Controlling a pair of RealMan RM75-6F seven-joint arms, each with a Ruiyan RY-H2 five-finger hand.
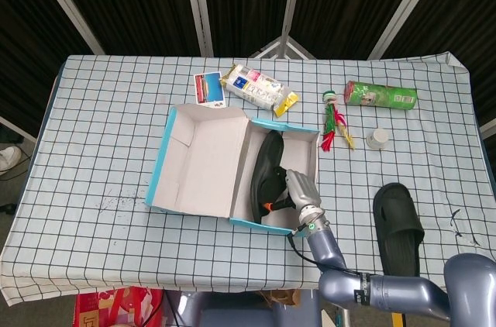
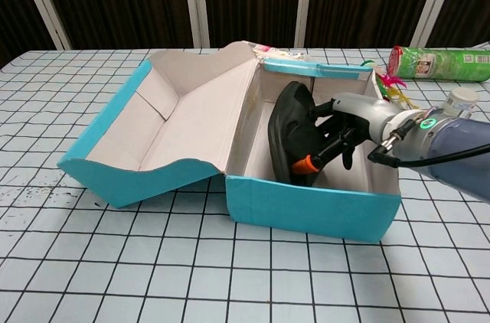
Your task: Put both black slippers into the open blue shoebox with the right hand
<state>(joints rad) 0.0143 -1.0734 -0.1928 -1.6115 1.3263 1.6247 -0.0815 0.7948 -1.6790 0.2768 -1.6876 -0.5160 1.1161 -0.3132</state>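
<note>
From the head view, the open blue cardboard shoebox (image 1: 308,135) sits mid-bench on the black-gridded white cloth of the bench (image 1: 101,125), its lid (image 1: 203,166) folded out to the left. A black rubber slipper (image 1: 266,172) stands on edge inside the box, held clear of the lid-side wall. The right hand (image 1: 298,190) reaches in over the right wall, fingers curled against the slipper. The second black slipper (image 1: 397,225) lies flat on the bench, well apart to the right. Behind the box lie a small picture card (image 1: 208,87) and a white snack packet (image 1: 259,88); further right a red-green feathered toy (image 1: 334,121), a green tube can (image 1: 380,94) on its side and a small white cap (image 1: 378,138).

From the chest view, the right hand (image 2: 342,133) grips the upright slipper (image 2: 292,133), an orange-tipped finger (image 2: 308,162) pressed to its side. The box's near wall (image 2: 310,210) hides the slipper's lower edge. The left hand shows in neither view.
</note>
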